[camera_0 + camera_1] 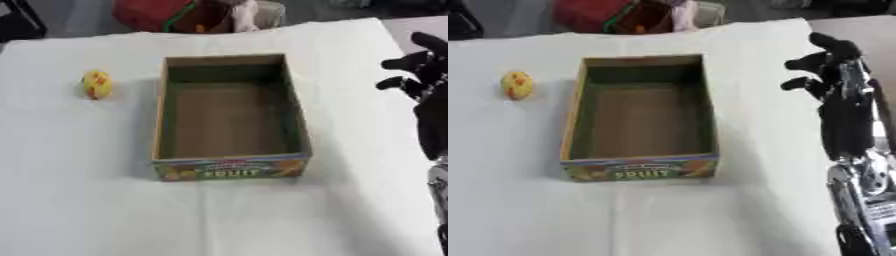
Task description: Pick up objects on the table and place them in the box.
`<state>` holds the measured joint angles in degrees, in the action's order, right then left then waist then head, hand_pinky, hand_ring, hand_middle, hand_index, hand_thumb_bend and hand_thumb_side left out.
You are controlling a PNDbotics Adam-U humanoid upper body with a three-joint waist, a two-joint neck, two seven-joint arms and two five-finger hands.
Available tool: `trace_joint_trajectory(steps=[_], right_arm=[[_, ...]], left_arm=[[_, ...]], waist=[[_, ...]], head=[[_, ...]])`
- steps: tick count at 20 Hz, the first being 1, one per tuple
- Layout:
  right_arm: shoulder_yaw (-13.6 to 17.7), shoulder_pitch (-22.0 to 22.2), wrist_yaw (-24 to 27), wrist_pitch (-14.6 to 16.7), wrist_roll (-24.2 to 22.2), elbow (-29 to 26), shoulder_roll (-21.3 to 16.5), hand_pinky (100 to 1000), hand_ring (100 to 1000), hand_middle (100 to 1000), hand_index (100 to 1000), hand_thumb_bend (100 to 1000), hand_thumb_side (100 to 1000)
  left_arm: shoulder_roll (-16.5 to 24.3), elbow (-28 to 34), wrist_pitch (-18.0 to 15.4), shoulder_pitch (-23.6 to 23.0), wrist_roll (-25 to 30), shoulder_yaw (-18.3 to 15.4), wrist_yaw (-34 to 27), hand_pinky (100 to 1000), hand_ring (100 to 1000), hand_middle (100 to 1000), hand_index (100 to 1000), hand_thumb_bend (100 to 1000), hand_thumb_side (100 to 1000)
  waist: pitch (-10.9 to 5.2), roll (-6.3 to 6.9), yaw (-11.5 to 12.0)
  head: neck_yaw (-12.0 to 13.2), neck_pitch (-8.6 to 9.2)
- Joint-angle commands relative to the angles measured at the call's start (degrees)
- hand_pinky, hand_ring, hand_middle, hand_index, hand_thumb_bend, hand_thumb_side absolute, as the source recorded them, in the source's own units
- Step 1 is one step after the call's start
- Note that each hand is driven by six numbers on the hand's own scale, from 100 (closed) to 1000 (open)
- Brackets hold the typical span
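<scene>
The open brown cardboard box (230, 117) sits mid-bench on the white-covered bench (79, 190), its long axis running from 6 to 12 o'clock. The colourful near panel reads "FRUIT". At the box's 10 o'clock, apart from it, lies a small yellow ball with red marks (96, 84). The black right hand (830, 65) hovers at 3 o'clock, fingers spread, holding nothing.

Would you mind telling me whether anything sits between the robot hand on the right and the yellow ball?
Yes: the open cardboard box stands between the right robot hand and the yellow ball, which lies just left of it.
</scene>
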<state>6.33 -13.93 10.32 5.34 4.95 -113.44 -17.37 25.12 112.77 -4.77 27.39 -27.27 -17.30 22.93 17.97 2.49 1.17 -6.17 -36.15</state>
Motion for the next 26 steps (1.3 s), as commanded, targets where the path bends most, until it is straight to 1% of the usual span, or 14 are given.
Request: trace_joint_trajectory(steps=[1, 4, 6, 8, 10, 11, 12, 14, 17, 18, 20, 22, 24, 26], right_arm=[[-0.07, -0.72, 0.44, 0.0, -0.33, -1.15, -0.75, 535, 688, 538, 824, 100, 871], [-0.32, -0.96, 0.63, 0.03, -0.65, -1.15, -0.8, 536, 688, 538, 824, 100, 871], [-0.5, -1.05, 0.72, -0.06, -0.89, -1.15, -0.77, 536, 689, 538, 825, 100, 872], [-0.69, -1.16, 0.78, -0.21, -1.17, -1.15, -0.72, 536, 689, 538, 825, 100, 872], [-0.83, -1.25, 0.79, -0.35, -1.44, -1.15, -0.73, 536, 690, 538, 825, 100, 873], [-0.87, -1.28, 0.79, -0.4, -1.53, -1.15, -0.75, 536, 690, 538, 825, 100, 873], [-0.92, -1.34, 0.81, -0.44, -1.6, -1.15, -0.78, 536, 690, 538, 825, 100, 873], [-1.07, -1.48, 0.87, -0.49, -1.79, -1.15, -0.84, 536, 690, 538, 826, 100, 873], [-1.3, -1.71, 1.01, -0.56, -2.05, -1.15, -0.86, 536, 690, 538, 826, 100, 872], [-1.36, -1.77, 1.05, -0.57, -2.15, -1.15, -0.87, 537, 690, 538, 826, 100, 873], [-1.46, -1.8, 1.1, -0.6, -2.32, -1.15, -0.89, 537, 690, 537, 826, 100, 874], [-1.58, -1.84, 1.14, -0.64, -2.49, -1.15, -0.87, 537, 690, 537, 826, 100, 877], [-1.68, -1.88, 1.13, -0.65, -2.67, -1.15, -0.85, 537, 691, 537, 826, 100, 879], [-1.72, -1.89, 1.14, -0.67, -2.76, -1.15, -0.85, 537, 691, 537, 826, 100, 879]], left_arm=[[5.63, -2.37, 2.65, 3.58, 1.64, 1.66, 6.39, 498, 514, 583, 767, 100, 726], [8.5, -7.6, 2.89, 7.79, 4.47, 3.78, 8.97, 506, 540, 606, 787, 135, 718], [9.93, -12.16, 2.08, 10.5, 7.27, 5.04, 8.74, 522, 584, 631, 812, 157, 668], [10.94, -17.57, 0.68, 13.01, 11.14, 6.05, 8.28, 533, 607, 654, 826, 156, 639], [12.16, -23.18, -1.1, 15.05, 15.05, 7.21, 8.77, 544, 624, 676, 839, 178, 642], [12.71, -25.73, -2.03, 15.94, 16.71, 7.75, 9.43, 540, 619, 667, 831, 208, 610], [13.3, -28.02, -3.06, 16.83, 17.49, 8.28, 10.2, 530, 609, 649, 817, 241, 554], [14.53, -32.38, -5.32, 18.36, 17.11, 9.63, 12.38, 531, 615, 655, 820, 248, 523], [14.54, -39.22, -7.72, 21.15, 18.59, 11.52, 14.51, 543, 638, 686, 848, 261, 567], [14.48, -41.18, -8.34, 22.08, 19.61, 11.92, 15.04, 547, 649, 697, 857, 287, 586], [14.35, -44.65, -9.49, 23.73, 21.86, 12.7, 16.95, 564, 678, 727, 879, 339, 656], [13.83, -47.56, -10.35, 25.22, 24.67, 13.22, 19.06, 586, 712, 759, 903, 474, 776], [13.5, -49.62, -10.88, 26.4, 27.44, 13.62, 21.78, 602, 737, 781, 916, 523, 841], [13.27, -51.03, -11.32, 27.2, 29.97, 13.98, 24.9, 614, 753, 798, 925, 560, 870]], waist=[[-1.12, -0.06, -0.22], [-1.01, -0.06, -0.71], [-0.94, 0.02, -1.05], [-0.87, 0.13, -1.38], [-0.77, 0.29, -1.73], [-0.73, 0.36, -1.88], [-0.68, 0.44, -2.05], [-0.58, 0.58, -2.41], [-0.47, 0.66, -2.85], [-0.43, 0.67, -2.94], [-0.37, 0.71, -3.13], [-0.29, 0.74, -3.32], [-0.21, 0.77, -3.48], [-0.16, 0.79, -3.57]], head=[[0.33, 0.83], [0.88, 0.78], [1.56, 0.7], [2.5, 0.68], [3.63, 0.81], [4.11, 0.92], [4.56, 1.07], [5.19, 1.4], [5.86, 1.55], [6.01, 1.55], [6.27, 1.63], [6.45, 1.92], [6.53, 2.3], [6.54, 2.68]])
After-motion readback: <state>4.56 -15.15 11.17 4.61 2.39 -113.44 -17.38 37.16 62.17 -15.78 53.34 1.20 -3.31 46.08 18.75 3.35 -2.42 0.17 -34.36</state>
